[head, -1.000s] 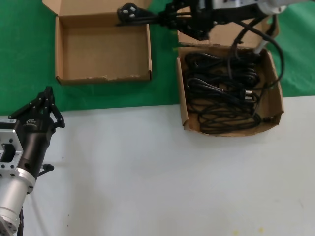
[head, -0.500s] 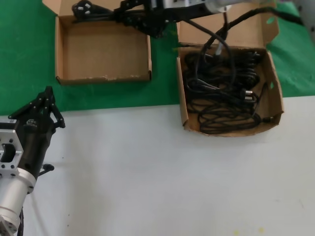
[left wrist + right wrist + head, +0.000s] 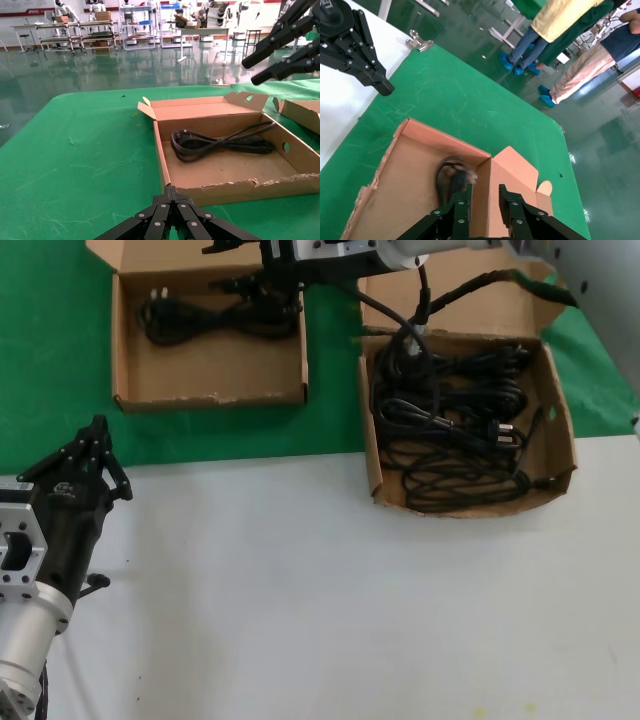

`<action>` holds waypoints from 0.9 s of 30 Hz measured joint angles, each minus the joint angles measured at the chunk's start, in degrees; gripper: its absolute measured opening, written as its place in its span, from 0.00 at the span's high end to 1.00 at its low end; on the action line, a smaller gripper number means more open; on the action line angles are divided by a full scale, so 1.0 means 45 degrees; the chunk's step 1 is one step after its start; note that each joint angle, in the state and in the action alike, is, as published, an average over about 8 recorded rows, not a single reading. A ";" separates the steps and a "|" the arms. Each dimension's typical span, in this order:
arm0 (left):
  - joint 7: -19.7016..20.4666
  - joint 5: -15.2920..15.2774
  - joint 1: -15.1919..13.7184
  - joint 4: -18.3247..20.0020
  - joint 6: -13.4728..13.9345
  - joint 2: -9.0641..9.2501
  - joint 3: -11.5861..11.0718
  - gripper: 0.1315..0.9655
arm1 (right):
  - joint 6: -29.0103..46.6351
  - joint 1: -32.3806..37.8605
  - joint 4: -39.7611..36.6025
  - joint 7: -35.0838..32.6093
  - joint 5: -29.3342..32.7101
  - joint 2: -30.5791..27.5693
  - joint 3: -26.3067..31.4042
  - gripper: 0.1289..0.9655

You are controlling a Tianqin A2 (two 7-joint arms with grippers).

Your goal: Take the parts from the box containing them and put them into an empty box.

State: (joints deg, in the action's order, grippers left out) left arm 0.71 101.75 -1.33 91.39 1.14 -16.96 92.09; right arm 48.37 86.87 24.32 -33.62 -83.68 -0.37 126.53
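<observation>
**First cord delivered, pincer parted above it**

One coiled black power cord with a moulded plug lies on the floor of the shallow brown cardboard box with the short flap and frayed front edge, along its far side, directly below the right pincer. The remaining black cords sit tangled in the brown cardboard box with the tall tabbed flap, beside that pincer on the side its arm reaches in from.

The step in hand looks like the release: the right pincer hovers over the box's far corner with its fingers parted and nothing between them. Next it would need to lift clear, swing back over the full box and close on one bundle without snagging its neighbours.

The left wrist view shows the cord resting flat, free of the fingers above; the right wrist view blurs it. The left pincer waits closed over the green cloth, well apart.
</observation>
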 joint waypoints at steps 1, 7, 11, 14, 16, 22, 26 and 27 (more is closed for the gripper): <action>0.0000 0.0000 0.0000 0.0000 0.0000 0.0000 0.0000 0.98 | -0.0046 0.0016 -0.0082 -0.0083 -0.0109 0.0015 0.0090 0.87; 0.0000 0.0000 0.0000 0.0000 0.0000 0.0000 0.0000 0.98 | -0.0065 -0.0067 -0.0092 -0.0290 -0.0424 -0.0096 0.0083 0.80; 0.0000 0.0000 0.0000 0.0000 0.0000 0.0000 0.0000 0.98 | 0.0093 -0.0460 0.0884 0.0296 -0.0529 -0.0616 -0.0326 0.74; 0.0000 0.0000 0.0000 0.0000 0.0000 0.0000 0.0000 0.98 | 0.0189 -0.1017 0.2177 0.1065 -0.0715 -0.1281 -0.0753 0.68; 0.0000 0.0000 0.0000 0.0000 0.0000 0.0000 0.0000 0.98 | 0.0197 -0.1492 0.3168 0.1593 -0.0901 -0.1788 -0.1097 0.63; 0.0000 0.0000 0.0000 0.0000 0.0000 0.0000 0.0000 0.98 | -0.0095 -0.3169 0.5966 0.2776 -0.1744 -0.3189 -0.2372 0.49; 0.0000 0.0000 0.0000 0.0000 0.0000 0.0000 0.0000 0.98 | -0.0431 -0.4437 0.7434 0.3205 -0.2542 -0.3829 -0.3372 0.37; 0.0000 0.0000 0.0000 0.0000 0.0000 0.0000 0.0000 0.98 | -0.0519 -0.4752 0.7719 0.3246 -0.2764 -0.3927 -0.3633 0.37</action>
State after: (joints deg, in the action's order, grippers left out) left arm 0.71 101.75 -1.33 91.39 1.14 -16.96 92.09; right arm 46.04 65.49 59.05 -19.01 -96.12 -18.04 110.18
